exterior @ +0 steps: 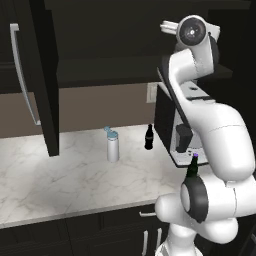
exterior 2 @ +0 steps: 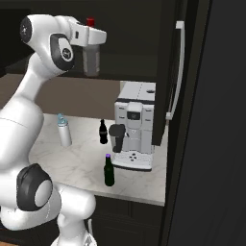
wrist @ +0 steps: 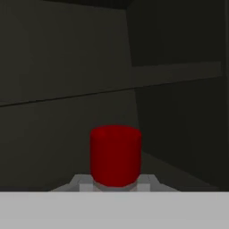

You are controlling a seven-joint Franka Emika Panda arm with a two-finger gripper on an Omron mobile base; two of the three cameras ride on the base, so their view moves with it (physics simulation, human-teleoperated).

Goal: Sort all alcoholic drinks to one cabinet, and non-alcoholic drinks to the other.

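Note:
My gripper (exterior 2: 91, 37) is shut on the neck of the clear-grey liquor bottle (exterior 2: 91, 60), held upright high above the counter at the open upper cabinet (exterior 2: 134, 53). Its red cap (wrist: 115, 154) stands close in the hand view, with the dark cabinet interior (wrist: 67, 67) behind it. The green beer bottle (exterior 2: 109, 170) (exterior: 192, 167) stands near the counter's front edge by the coffee machine. The white flask (exterior: 113, 145) (exterior 2: 64, 130) and the small black cola bottle (exterior: 148, 137) (exterior 2: 103, 132) stand further back on the counter.
A silver-and-black coffee machine (exterior 2: 137, 125) (exterior: 172, 120) sits on the marble counter (exterior: 60, 175). One cabinet door (exterior: 45, 75) hangs open on the left, another (exterior 2: 170, 72) on the right, each with a long silver handle. Lower cupboards (exterior: 100, 230) run beneath.

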